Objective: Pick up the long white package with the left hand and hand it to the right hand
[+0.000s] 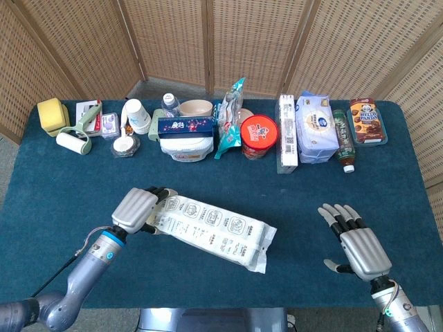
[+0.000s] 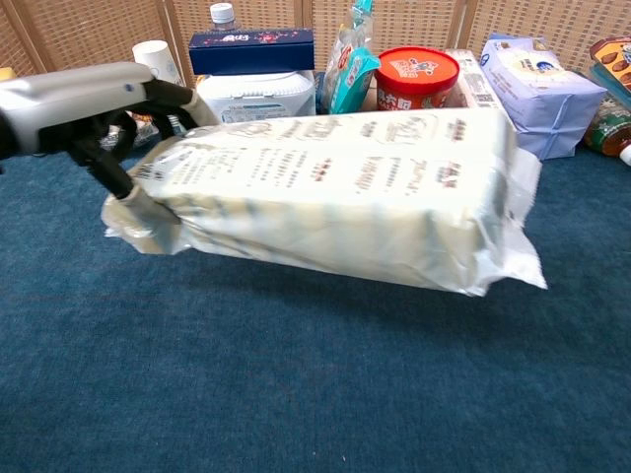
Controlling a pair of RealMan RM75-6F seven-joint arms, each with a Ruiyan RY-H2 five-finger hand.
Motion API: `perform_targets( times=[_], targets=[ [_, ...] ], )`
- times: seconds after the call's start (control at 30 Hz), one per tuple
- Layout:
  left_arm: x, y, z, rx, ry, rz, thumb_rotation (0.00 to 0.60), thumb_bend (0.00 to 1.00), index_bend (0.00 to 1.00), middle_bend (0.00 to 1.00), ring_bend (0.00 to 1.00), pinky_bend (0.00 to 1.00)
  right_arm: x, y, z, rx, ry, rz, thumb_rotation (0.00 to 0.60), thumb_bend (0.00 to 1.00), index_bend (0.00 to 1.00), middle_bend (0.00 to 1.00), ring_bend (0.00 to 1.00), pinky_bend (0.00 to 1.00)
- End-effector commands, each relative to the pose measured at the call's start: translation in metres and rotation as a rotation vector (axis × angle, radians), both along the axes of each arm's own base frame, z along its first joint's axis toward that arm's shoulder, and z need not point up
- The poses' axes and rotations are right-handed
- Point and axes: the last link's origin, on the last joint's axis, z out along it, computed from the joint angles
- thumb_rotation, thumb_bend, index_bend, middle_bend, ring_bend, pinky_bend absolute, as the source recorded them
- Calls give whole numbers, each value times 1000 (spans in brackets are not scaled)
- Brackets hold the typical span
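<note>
The long white package [image 1: 214, 230] with printed panels hangs above the blue table, its free end tilted toward the right. My left hand [image 1: 138, 209] grips its left end. In the chest view the package [image 2: 345, 192] fills the middle, with the left hand [image 2: 94, 103] wrapped over its left end. My right hand [image 1: 356, 243] is open near the front right of the table, fingers spread, some way from the package's free end. The chest view does not show the right hand.
A row of goods lines the back of the table [image 1: 311, 200]: a lint roller [image 1: 73, 142], paper cups [image 1: 137, 115], a white tub [image 1: 185, 146] under a dark blue box [image 1: 187, 126], a red noodle cup [image 1: 258, 136], a tissue pack [image 1: 315, 126], a bottle [image 1: 343, 141] and a biscuit box [image 1: 367, 120].
</note>
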Motion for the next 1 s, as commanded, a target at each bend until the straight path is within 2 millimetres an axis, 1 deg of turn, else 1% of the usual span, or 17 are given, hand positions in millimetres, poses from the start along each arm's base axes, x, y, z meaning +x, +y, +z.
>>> perform_targets(
  times=[0.03, 0.17, 0.3, 0.5, 0.67, 0.8, 1.0],
  targets=[
    [22, 3, -13, -32, 2, -16, 600, 0, 499, 595, 494, 671, 8, -7, -3, 13, -21, -8, 600, 0, 0, 0, 0, 0],
    [32, 8, -20, -35, 5, -3, 600, 0, 499, 595, 493, 671, 15, -11, -5, 44, -30, -37, 600, 0, 0, 0, 0, 0],
    [43, 11, -26, -34, 8, -10, 600, 0, 499, 595, 493, 670, 25, -7, -7, 118, -29, -57, 600, 0, 0, 0, 0, 0],
    [55, 14, -35, -39, 19, -14, 600, 0, 499, 595, 493, 671, 33, -6, -5, 152, -26, -64, 600, 0, 0, 0, 0, 0],
    [64, 16, -43, -51, 18, 2, 600, 0, 499, 595, 494, 671, 37, -7, -4, 147, -33, -66, 600, 0, 0, 0, 0, 0],
    [71, 17, -46, -34, 27, -9, 600, 0, 499, 595, 493, 671, 37, -9, -5, 151, -26, -84, 600, 0, 0, 0, 0, 0],
    [80, 19, -46, 2, 36, -29, 600, 0, 499, 595, 493, 671, 36, -3, -4, 225, 23, -138, 600, 0, 0, 0, 0, 0]
  ],
)
